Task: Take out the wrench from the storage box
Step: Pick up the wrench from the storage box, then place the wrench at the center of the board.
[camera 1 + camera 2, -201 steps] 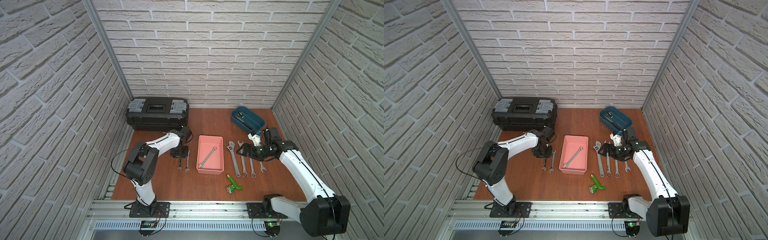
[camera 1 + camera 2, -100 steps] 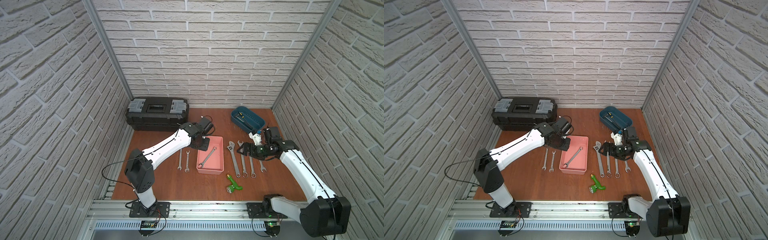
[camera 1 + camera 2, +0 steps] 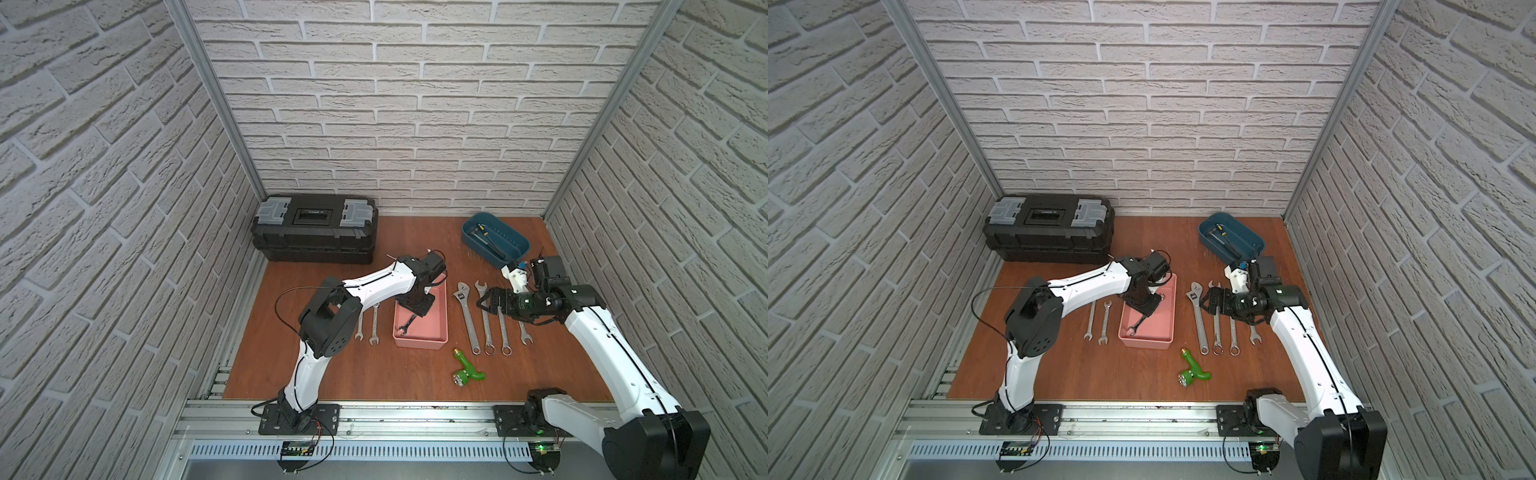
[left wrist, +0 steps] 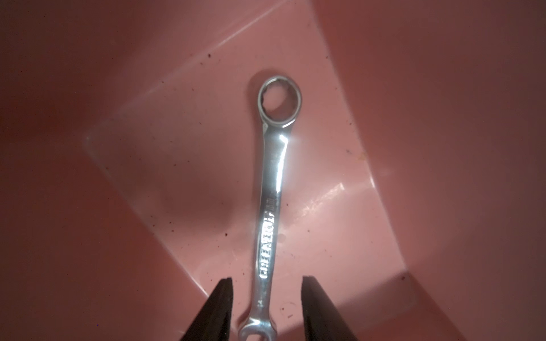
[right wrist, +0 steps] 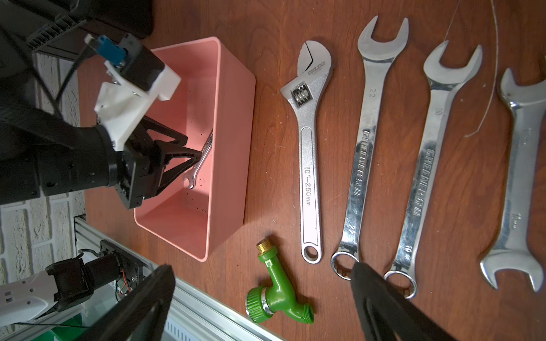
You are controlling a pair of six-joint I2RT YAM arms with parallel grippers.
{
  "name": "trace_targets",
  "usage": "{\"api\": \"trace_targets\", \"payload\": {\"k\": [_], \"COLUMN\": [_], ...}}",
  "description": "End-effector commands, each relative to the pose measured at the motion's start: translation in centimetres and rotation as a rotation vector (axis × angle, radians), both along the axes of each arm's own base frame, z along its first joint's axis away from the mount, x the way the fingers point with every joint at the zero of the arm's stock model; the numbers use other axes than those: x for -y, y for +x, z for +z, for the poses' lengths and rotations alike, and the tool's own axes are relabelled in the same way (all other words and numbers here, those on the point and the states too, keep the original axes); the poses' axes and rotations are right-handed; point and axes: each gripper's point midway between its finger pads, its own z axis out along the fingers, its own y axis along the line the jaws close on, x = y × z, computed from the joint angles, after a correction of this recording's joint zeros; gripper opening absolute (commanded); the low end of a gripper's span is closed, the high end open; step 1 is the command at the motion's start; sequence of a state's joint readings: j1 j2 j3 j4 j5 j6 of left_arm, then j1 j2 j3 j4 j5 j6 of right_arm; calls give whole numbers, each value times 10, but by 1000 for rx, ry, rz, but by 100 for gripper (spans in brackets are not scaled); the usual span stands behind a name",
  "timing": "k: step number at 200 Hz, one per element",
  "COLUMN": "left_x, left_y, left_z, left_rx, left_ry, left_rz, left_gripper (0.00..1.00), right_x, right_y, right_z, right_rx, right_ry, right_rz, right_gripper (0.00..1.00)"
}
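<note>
Down in the storage box [image 3: 420, 343]: my left claw [image 4: 266, 279] is partly open, its two black fingers [image 4: 217, 310] on either side of the wrench [image 4: 270, 206] near its open end. In the left wrist view I see a gap on both sides, so nothing is gripped.
Wrench in the box: one. It lies flat on the pink floor, ring end pointing away from the claw.
Right claw [image 5: 262, 267]: spread wide and holding nothing. It hangs above the row of tools on the right arm's side of the box.
Tools in that row: four, side by side on the worktop [image 3: 332, 374]. I count one adjustable wrench [image 5: 308, 165], two combination wrenches [image 5: 362, 165] and one open-ended wrench [image 5: 515, 183].
Left arm's side of the box: two slim wrenches [image 3: 375, 326], parallel, just beside the box.
Green tap [image 3: 467, 370]: one, near the front edge.
Black toolbox [image 3: 313, 232]: one, shut, at the back wall.
Teal tray [image 3: 513, 243]: one, back right corner, with small tools inside that I can't count.
</note>
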State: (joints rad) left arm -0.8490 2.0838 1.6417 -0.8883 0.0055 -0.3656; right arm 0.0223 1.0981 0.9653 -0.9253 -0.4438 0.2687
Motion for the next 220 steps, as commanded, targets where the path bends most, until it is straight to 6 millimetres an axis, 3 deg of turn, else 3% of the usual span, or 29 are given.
{"api": "trace_targets", "payload": {"k": [1,38,75,112,151,172,220], "left_x": [-1,0,-12,-30,-35,-30,-12], "left_y": [5,1,-8,-25,-39,-40,-21], "left_z": [-11,-30,-55,-80,-95,-88,-35], "left_rx": [-21,-68,-96,-141,-175,-169,-69], "left_ry": [21,48,142,229,265,250,173], "left_rz": [-15,0,29,53,52,64,126], "left_gripper": [42,43,41,29,15,8,5], "right_x": [2,1,2,2,1,2,2], "right_y": [-2,1,2,1,1,0,-1], "right_z": [3,3,3,3,1,1,2], "right_rx": [23,24,24,25,22,25,34], "right_ry": [-13,-6,-5,-2,9,10,13], "right_rz": [12,13,13,11,9,8,-4], "right_gripper": [98,98,98,98,98,98,97]}}
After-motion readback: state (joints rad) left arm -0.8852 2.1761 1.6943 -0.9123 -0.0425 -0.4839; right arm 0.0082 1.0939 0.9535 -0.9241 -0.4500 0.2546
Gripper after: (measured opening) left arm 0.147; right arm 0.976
